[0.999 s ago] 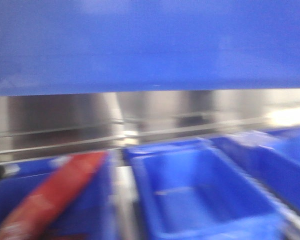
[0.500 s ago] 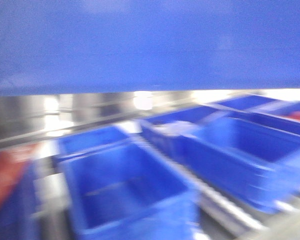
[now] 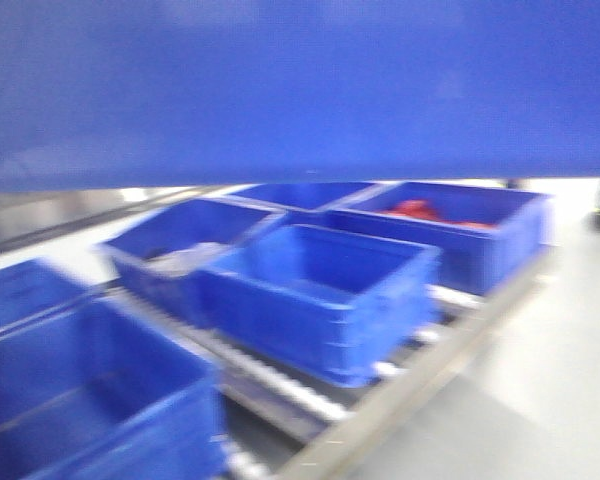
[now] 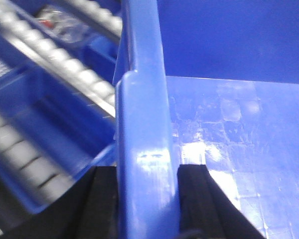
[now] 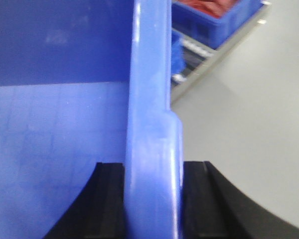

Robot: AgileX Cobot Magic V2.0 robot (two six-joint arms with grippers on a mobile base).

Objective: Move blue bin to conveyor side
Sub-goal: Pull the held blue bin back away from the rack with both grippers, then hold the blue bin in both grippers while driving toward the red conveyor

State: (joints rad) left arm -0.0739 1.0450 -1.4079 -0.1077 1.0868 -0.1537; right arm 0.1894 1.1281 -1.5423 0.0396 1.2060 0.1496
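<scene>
The blue bin [image 3: 300, 90] is held up close to the front camera, and its wall fills the upper part of that view. In the left wrist view my left gripper [image 4: 147, 199] is shut on the blue bin's thick left rim [image 4: 142, 114], black fingers [image 4: 102, 199] on both sides. In the right wrist view my right gripper [image 5: 153, 199] is shut on the blue bin's right rim [image 5: 149, 99]; its empty glossy floor [image 5: 50, 139] shows inside. The conveyor is out of view.
Below the held bin, several smaller blue crates [image 3: 320, 290] sit in rows on a steel roller rack [image 3: 280, 385]; one far crate [image 3: 450, 225] holds something red. Grey floor [image 3: 540, 380] lies to the right. Rollers [image 4: 65, 64] and crates pass beneath the left rim.
The front view has swept sideways: the rack's crates slid left and shrank, most of the steel back wall and the red object left the frame, and grey floor appeared at right. The held bin stays fixed.
</scene>
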